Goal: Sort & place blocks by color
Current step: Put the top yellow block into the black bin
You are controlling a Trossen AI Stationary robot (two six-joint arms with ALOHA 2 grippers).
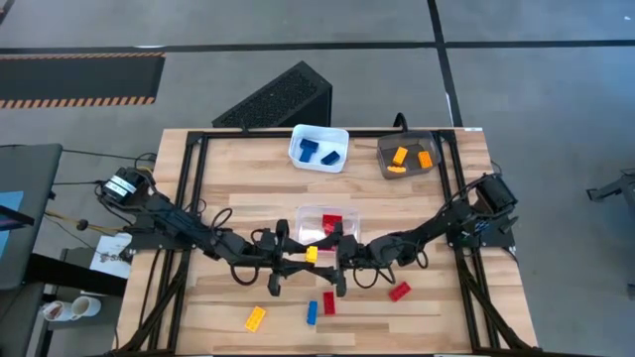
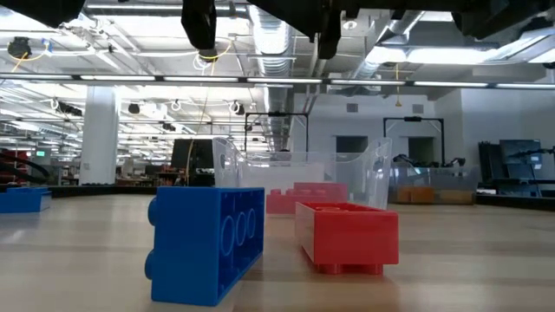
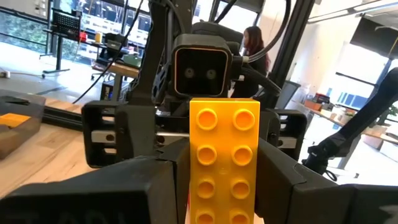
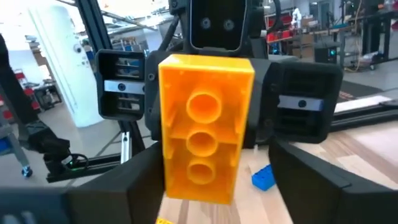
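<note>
A small yellow-orange studded plastic brick point(image 3: 224, 163) is clamped between left gripper point(image 1: 290, 256) fingers; right gripper point(image 1: 334, 256) fingers are spread around it. The underside is shown only by the right wrist view.

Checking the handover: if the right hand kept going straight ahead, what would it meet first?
The yellow brick held in the left hand, directly ahead of the right hand, which stands open around it.

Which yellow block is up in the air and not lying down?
The yellow block in the middle, between the two grippers. The left gripper pinches it, and the right gripper is open around it. The other loose yellow block lies flat on the table.
</note>
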